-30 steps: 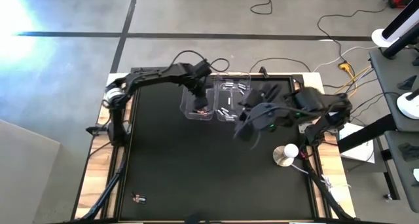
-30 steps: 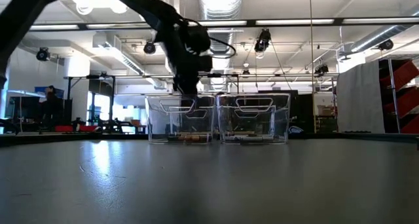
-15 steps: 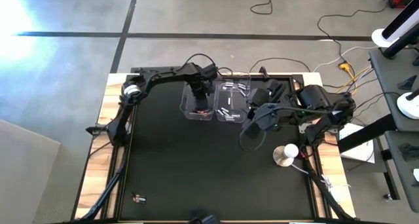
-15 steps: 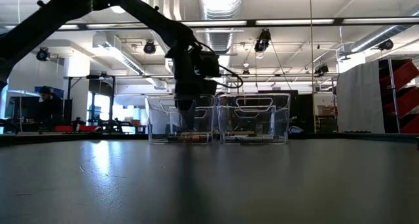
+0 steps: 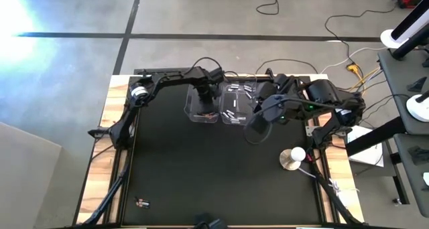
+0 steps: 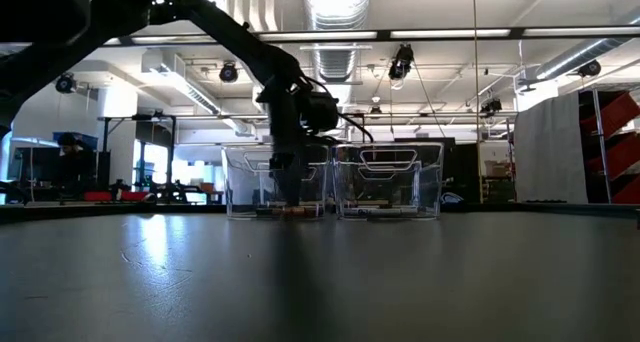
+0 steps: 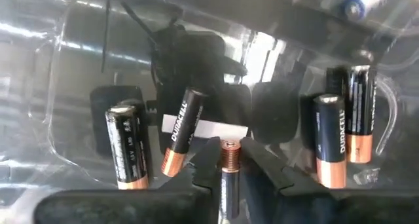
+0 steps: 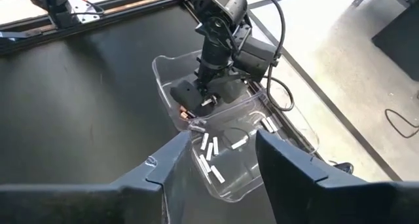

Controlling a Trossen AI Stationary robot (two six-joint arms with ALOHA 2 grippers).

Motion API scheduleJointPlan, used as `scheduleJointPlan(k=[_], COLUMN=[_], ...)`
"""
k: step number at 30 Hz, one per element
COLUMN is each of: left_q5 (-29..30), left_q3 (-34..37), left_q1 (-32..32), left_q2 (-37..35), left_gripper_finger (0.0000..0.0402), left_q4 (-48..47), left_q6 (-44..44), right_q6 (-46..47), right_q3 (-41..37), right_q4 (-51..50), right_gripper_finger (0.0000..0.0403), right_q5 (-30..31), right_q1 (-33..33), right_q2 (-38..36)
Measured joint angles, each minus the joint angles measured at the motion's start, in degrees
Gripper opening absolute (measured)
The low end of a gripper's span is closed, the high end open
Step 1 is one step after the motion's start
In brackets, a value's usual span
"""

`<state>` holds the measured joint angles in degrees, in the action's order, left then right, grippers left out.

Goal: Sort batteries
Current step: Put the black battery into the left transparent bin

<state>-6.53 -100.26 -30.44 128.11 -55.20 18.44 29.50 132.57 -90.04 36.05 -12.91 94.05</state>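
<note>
Lowered into the left bin (image 5: 203,107), left gripper (image 7: 227,160) pinches a battery (image 7: 228,175)

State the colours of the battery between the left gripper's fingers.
Black with a copper-coloured end: the small cylindrical battery in the left gripper, clearest in the left wrist view.

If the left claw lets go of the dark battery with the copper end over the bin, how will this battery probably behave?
The battery is a smooth, rigid cylinder between the left claw fingers, so it will probably drop and roll briefly. The clear bin walls should stop it. It may knock the other dark batteries already lying there, which look hard, so damage seems unlikely.
</note>
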Motion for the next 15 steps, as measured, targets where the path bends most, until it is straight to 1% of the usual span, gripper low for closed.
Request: scheduleJointPlan(k=[5,10,13,15], left_q5=[0.0,-0.1,-0.7,-2.9], left_q3=[-1.6,-6.4,-10.0,-11.7], left_q1=[0.0,0.3,1.1,2.1], left_q2=[-0.2,-1.2,-3.8,-6.2], left_gripper_finger=[0.0084,0.0139,0.0153,0.0153], left_q4=[-0.6,-6.6,-11.3,-14.9], left_q6=[-1.2,-3.0,-6.7,-8.2], right_q6=[0.5,0.5,1.1,2.8], right_q3=[0.0,-1.1,-2.7,-4.1], right_q4=[0.0,0.1,0.1,0.1], right_gripper_finger=[0.0182,0.0196,0.0199,0.0199], right_q5=[-0.1,-0.5,-1.3,-1.4], right_q1=[-0.1,-0.2,-0.2,-0.2], right_q2=[-0.5,-0.6,-0.6,-0.6])
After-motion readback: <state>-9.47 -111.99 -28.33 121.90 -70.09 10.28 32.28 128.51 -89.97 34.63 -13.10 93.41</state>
